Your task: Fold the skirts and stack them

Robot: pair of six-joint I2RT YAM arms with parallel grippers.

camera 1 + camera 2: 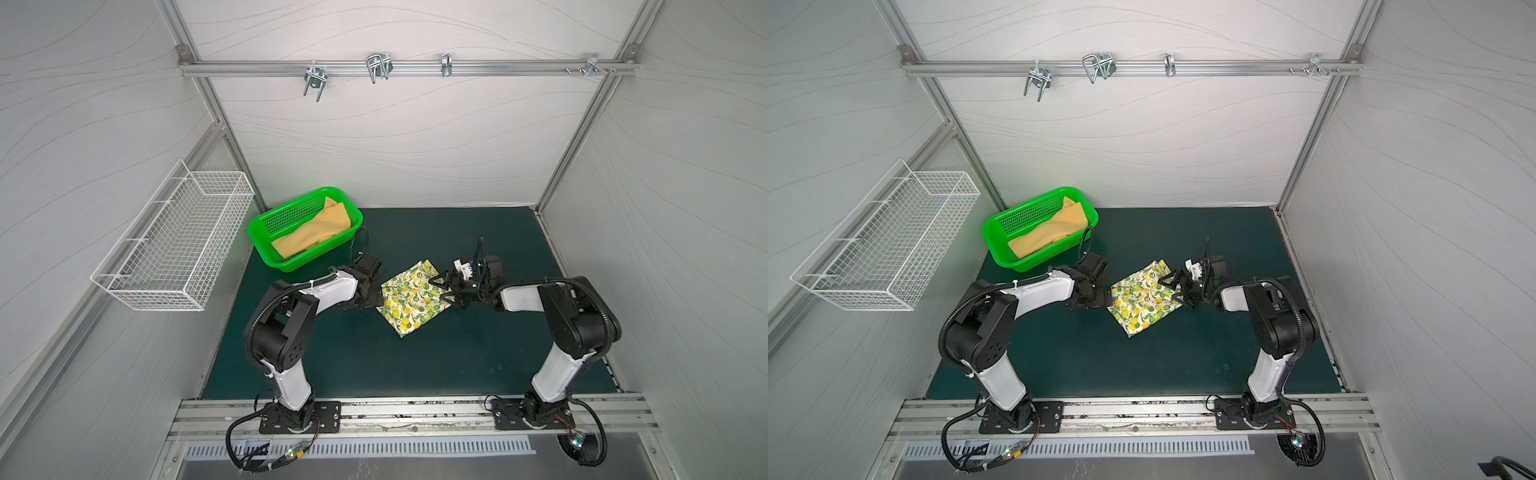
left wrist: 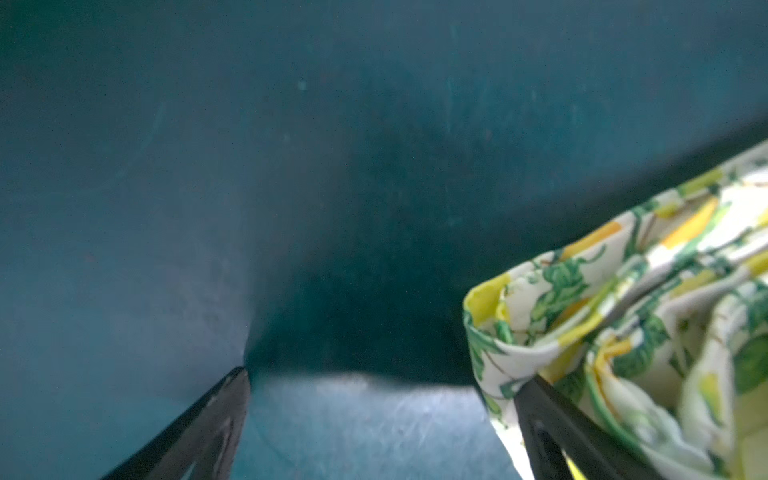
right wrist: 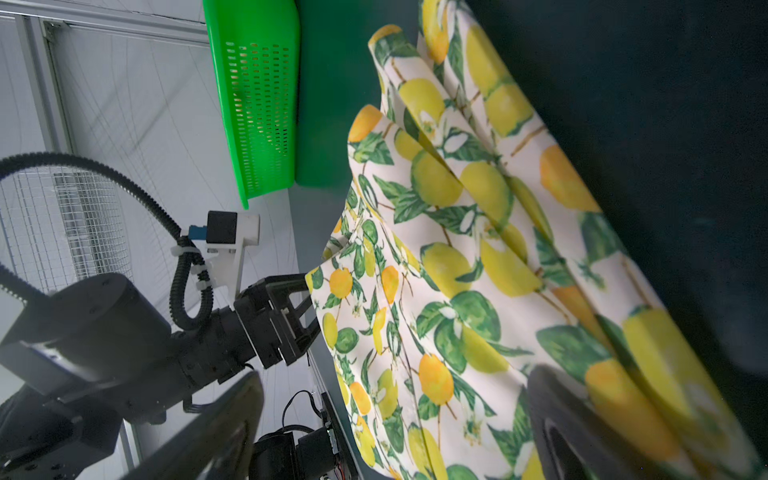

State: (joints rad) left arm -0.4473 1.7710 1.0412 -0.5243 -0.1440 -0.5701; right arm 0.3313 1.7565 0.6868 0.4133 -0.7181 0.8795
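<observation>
The cream lemon-print skirt lies partly folded on the dark green mat between the two arms. The mustard yellow skirt lies crumpled inside the green basket. My left gripper is low at the lemon skirt's left edge, open, with one finger against a cloth corner and bare mat between the fingers. My right gripper is open at the skirt's right edge, with one finger over the printed cloth.
The green plastic basket stands at the mat's back left corner, close behind the left wrist. A white wire basket hangs on the left wall. Metal hooks sit on the rear rail. Open mat stretches toward the front.
</observation>
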